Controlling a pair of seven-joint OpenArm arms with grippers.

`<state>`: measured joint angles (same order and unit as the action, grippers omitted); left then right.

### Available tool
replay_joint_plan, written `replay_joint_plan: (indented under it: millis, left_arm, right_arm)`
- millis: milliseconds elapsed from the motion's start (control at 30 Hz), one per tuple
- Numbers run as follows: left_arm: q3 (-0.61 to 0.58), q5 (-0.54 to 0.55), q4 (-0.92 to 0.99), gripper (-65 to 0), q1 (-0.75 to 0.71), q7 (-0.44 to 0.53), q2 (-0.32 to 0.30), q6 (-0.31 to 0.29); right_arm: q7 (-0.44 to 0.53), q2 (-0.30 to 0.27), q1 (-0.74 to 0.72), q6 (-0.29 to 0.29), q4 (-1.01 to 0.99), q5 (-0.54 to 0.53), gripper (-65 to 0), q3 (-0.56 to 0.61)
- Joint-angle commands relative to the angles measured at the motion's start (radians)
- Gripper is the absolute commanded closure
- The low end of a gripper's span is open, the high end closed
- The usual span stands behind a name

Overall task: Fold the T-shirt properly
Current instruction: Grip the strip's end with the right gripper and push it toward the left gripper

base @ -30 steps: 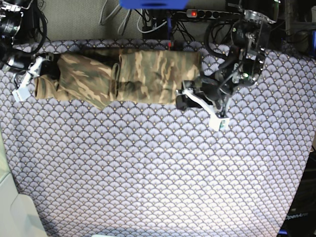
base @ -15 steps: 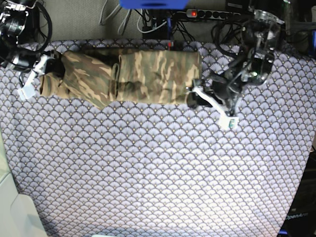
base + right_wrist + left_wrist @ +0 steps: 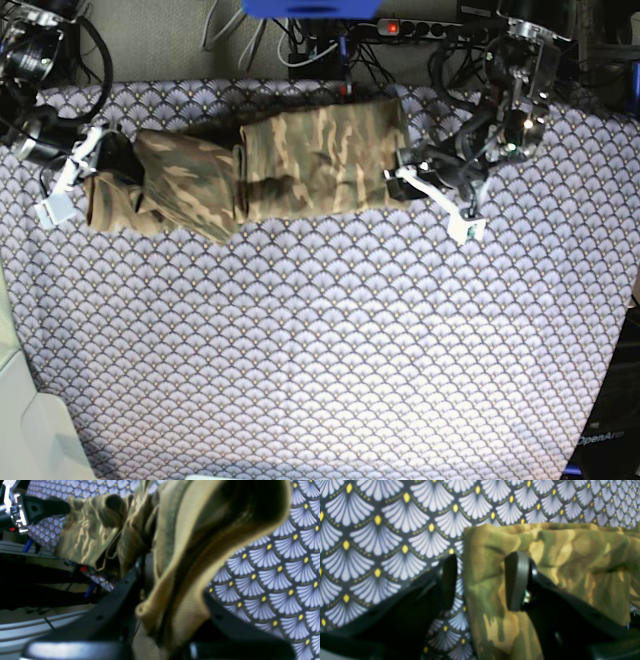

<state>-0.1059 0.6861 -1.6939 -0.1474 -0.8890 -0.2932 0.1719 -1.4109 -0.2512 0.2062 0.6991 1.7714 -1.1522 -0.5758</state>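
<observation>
The camouflage T-shirt [image 3: 300,155] lies as a long folded strip across the far part of the purple scallop tablecloth [image 3: 330,340]. My right gripper [image 3: 103,162] is shut on the strip's left end. In the right wrist view the bunched cloth [image 3: 175,530] is pinched in the gripper [image 3: 170,610] and rises a little off the table. My left gripper [image 3: 400,180] is at the strip's right end. It stands open [image 3: 482,580] astride the shirt's edge [image 3: 557,555], one finger [image 3: 447,582] over the tablecloth and the other finger [image 3: 517,580] over the cloth.
A power strip with a red switch [image 3: 430,28], cables and a blue object [image 3: 310,8] sit past the table's far edge. A white object [image 3: 30,430] stands at the near left corner. The tablecloth stretches wide in front of the shirt.
My right gripper has drawn the shirt's left end rightward and a little nearer, bunching it. The left gripper has shifted right and farther back, staying open at the right end.
</observation>
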Motion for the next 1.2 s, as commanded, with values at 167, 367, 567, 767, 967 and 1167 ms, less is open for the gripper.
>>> replay_joint_plan:
  millis: [167, 367, 567, 767, 967, 1167]
  left_arm:
    - [0.001, 0.002, -0.016, -30.2, 0.027, 0.011, 0.036, -0.008]
    - [-0.064, 0.001, -0.015, -30.2, 0.055, 0.011, 0.047, -0.004]
    - [-0.068, 0.001, -0.018, -30.2, 0.055, 0.011, 0.047, -0.004]
    - [-0.065, 0.001, -0.028, -30.2, 0.045, 0.011, 0.033, -0.004]
    - [-0.064, 0.01, -0.031, -30.2, 0.03, 0.014, 0.013, -0.004]
    - [-0.064, 0.002, -0.065, -30.2, 0.01, 0.018, 0.001, -0.004]
  right_arm:
    - [0.015, 0.033, 0.0, -0.001, 0.081, -0.035, 0.0, 0.0]
    - [0.015, 0.066, 0.005, -0.001, 0.137, -0.036, 0.0, 0.01]
    - [0.015, 0.074, 0.006, -0.001, 0.14, -0.036, 0.0, 0.092]
    - [0.015, 0.074, -0.004, -0.001, 0.14, -0.028, 0.0, 0.156]
    - [0.015, 0.076, -0.024, -0.001, 0.138, -0.028, 0.0, 0.218]
    - [0.015, 0.102, -0.046, -0.001, 0.14, -0.028, 0.0, 0.308]
